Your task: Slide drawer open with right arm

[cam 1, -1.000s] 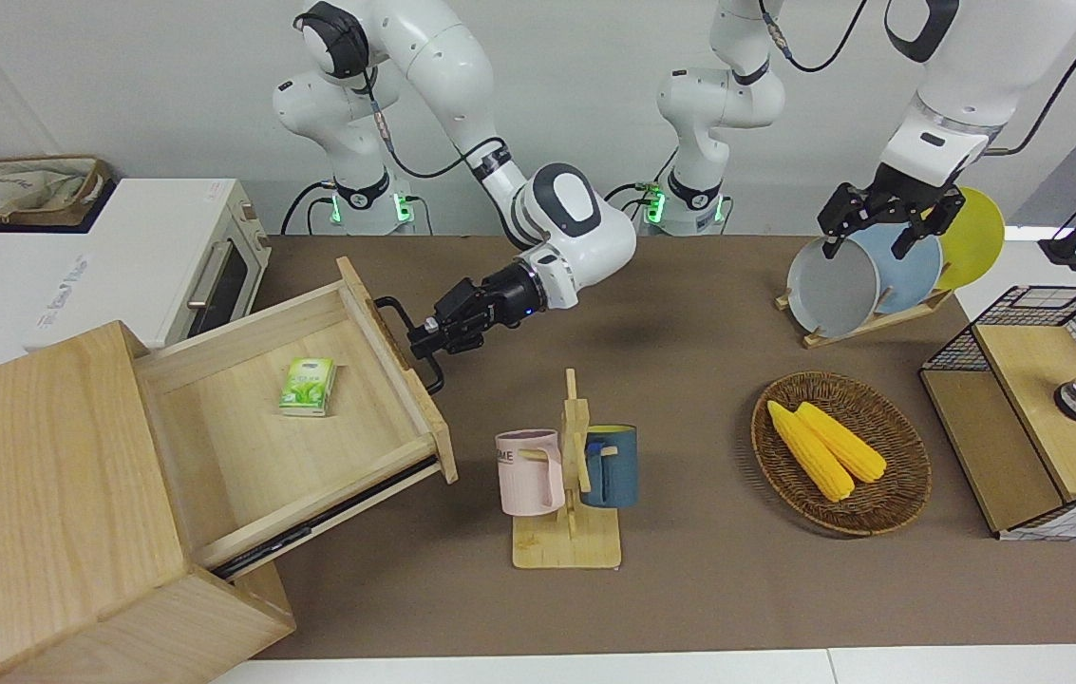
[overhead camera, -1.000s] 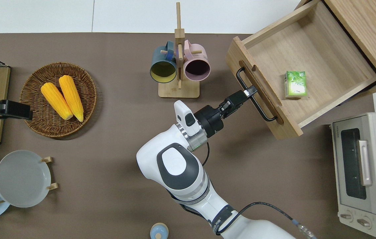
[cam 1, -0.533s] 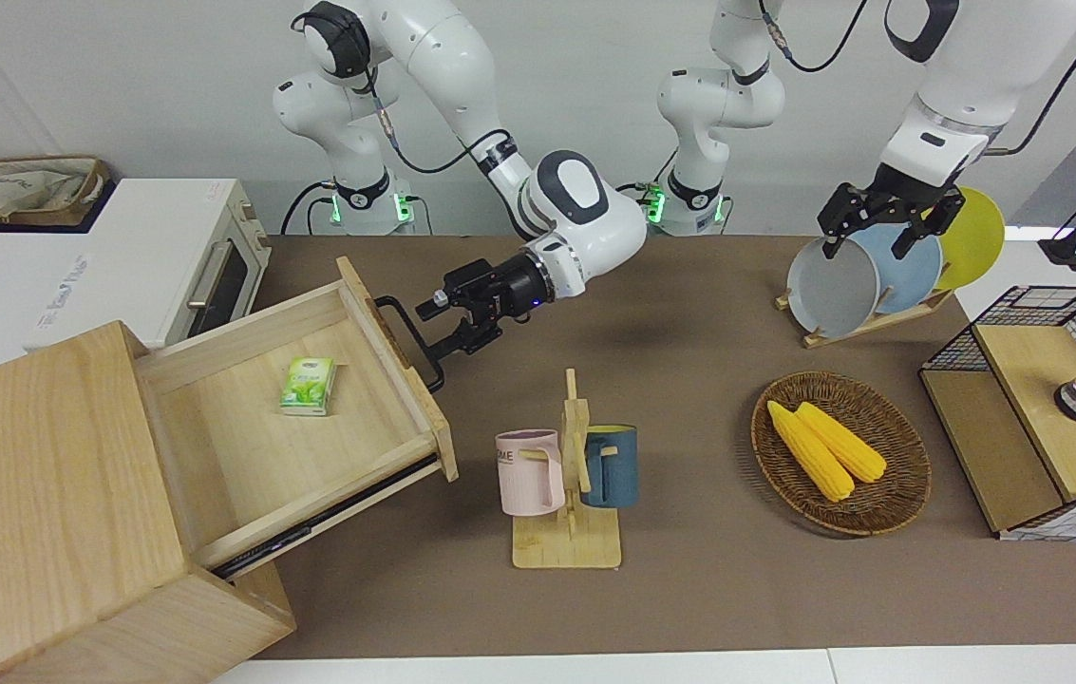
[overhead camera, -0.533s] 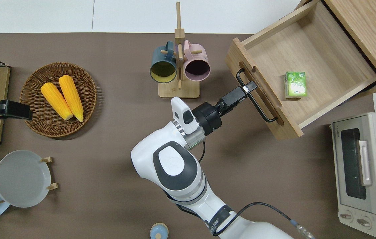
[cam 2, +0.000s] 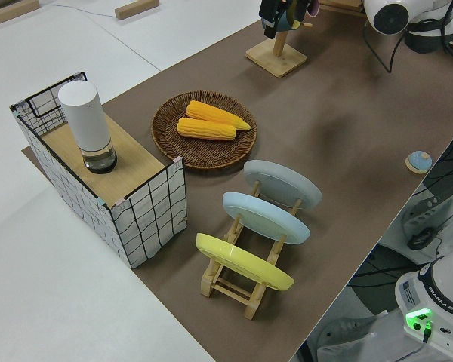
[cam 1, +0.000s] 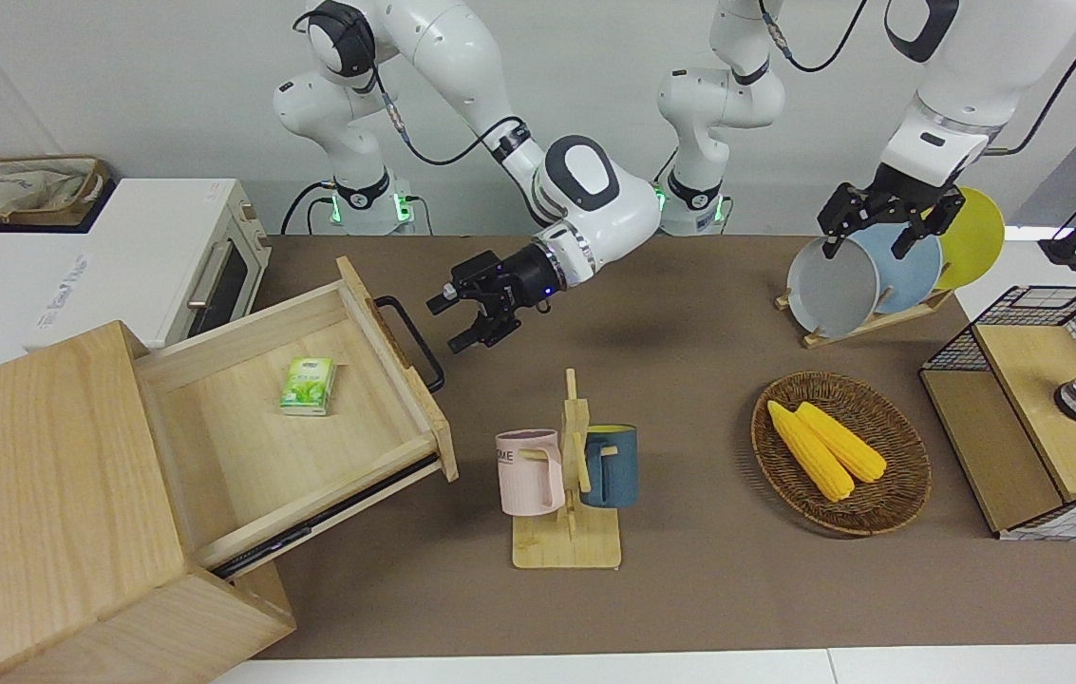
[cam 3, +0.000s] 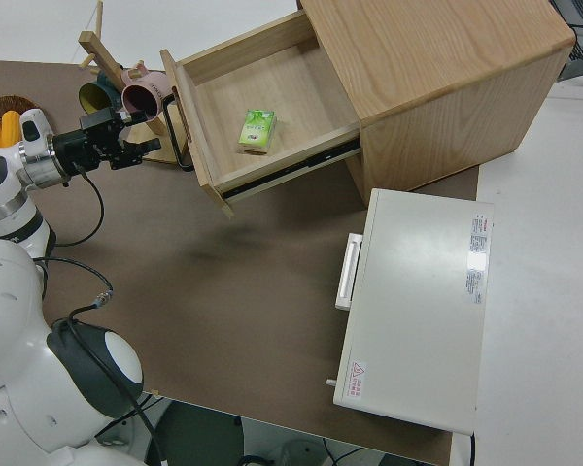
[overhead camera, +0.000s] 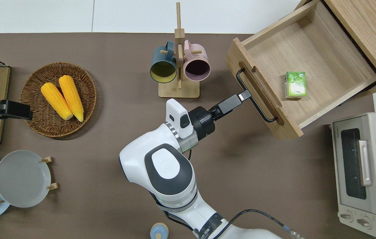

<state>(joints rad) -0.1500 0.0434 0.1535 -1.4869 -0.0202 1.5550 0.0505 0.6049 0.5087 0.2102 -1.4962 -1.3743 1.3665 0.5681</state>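
My right tool [cam 1: 463, 321] has let go of the black bar handle [cam 1: 412, 341] and backed off, fingers spread and empty (left arm parked), leaving the wide pale-wood drawer [cam 1: 300, 432] pulled well out, so the slide looks done.

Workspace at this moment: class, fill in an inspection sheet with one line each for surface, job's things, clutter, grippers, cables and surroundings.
Surface: brown table mat.
Job's things: drawer pulled well out; black bar handle free; green packet inside.
Clutter: mug rack with pink and blue mugs, corn basket, plate rack, wire-mesh cabinet, toaster oven.
Grippers: right gripper open, off the handle; left arm parked.
Cables: black cable on the right arm.
Surroundings: white wall, white floor.
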